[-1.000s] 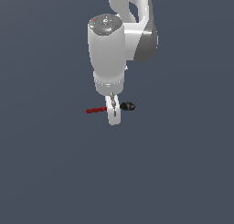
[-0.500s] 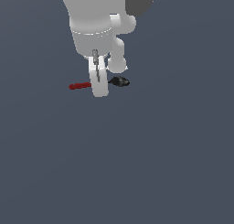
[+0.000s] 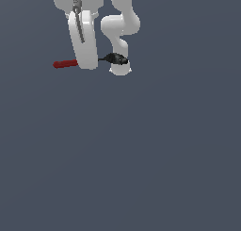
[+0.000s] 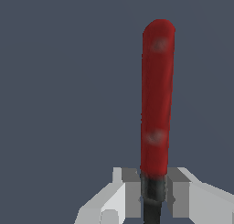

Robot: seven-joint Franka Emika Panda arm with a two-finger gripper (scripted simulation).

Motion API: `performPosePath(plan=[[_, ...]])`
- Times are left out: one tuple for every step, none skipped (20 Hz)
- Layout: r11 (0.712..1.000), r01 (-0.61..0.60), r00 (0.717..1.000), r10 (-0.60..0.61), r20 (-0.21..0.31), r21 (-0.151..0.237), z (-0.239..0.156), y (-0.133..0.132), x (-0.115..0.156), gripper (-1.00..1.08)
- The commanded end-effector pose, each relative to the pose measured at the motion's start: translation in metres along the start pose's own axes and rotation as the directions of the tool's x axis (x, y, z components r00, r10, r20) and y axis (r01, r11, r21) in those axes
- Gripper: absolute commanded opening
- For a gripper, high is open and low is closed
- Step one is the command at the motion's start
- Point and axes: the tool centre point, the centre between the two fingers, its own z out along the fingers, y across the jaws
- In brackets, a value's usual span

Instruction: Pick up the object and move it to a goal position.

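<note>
The object is a slender tool with a red handle (image 3: 65, 64), a thin dark shaft and a black rounded head (image 3: 117, 60). It lies level in the air, held at its middle. My gripper (image 3: 88, 65) is shut on it; the white fingers (image 3: 84, 41) hide the shaft's middle. In the wrist view the red handle (image 4: 156, 99) sticks out past the two grey pads (image 4: 179, 191), which clamp the dark shaft (image 4: 152, 198) between them. The head is out of the wrist view.
The robot's white arm (image 3: 120, 22) stands behind the gripper in the exterior view, its base column (image 3: 119, 67) just behind the tool's head. The flat dark grey floor (image 3: 141, 154) fills the remainder of both views.
The gripper with the tool in it has moved toward the exterior view's left and upward in the picture, and looms larger. The tool stays clamped and level.
</note>
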Motion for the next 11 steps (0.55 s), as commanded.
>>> performPosePath(plan=[[1.000,0.001,1.000,-0.001,0.000,-0.001,-0.012,0.001,0.003,-1.00],[1.000,0.001,1.000,-0.001,0.000,-0.001,-0.016,0.001,0.004,-1.00],[1.000,0.001,1.000,-0.001,0.000,-0.001,-0.019,0.001,0.005,-1.00],[1.000,0.001,1.000,-0.001,0.000,-0.001,-0.021,0.001,0.005,-1.00],[1.000,0.002,1.000,-0.002,0.000,-0.001,-0.023,0.001,0.006,-1.00],[1.000,0.002,1.000,-0.002,0.000,-0.001,-0.025,0.001,0.006,-1.00],[1.000,0.002,1.000,-0.002,0.000,-0.001,-0.026,0.001,0.007,-1.00],[1.000,0.002,1.000,-0.002,0.000,-0.001,-0.027,0.001,0.007,-1.00],[1.000,0.002,1.000,-0.002,0.000,-0.001,-0.027,0.001,0.007,-1.00],[1.000,0.002,1.000,-0.002,0.000,-0.001,-0.027,0.000,0.007,-1.00],[1.000,0.002,1.000,-0.002,0.000,-0.001,-0.027,0.000,0.007,-1.00]])
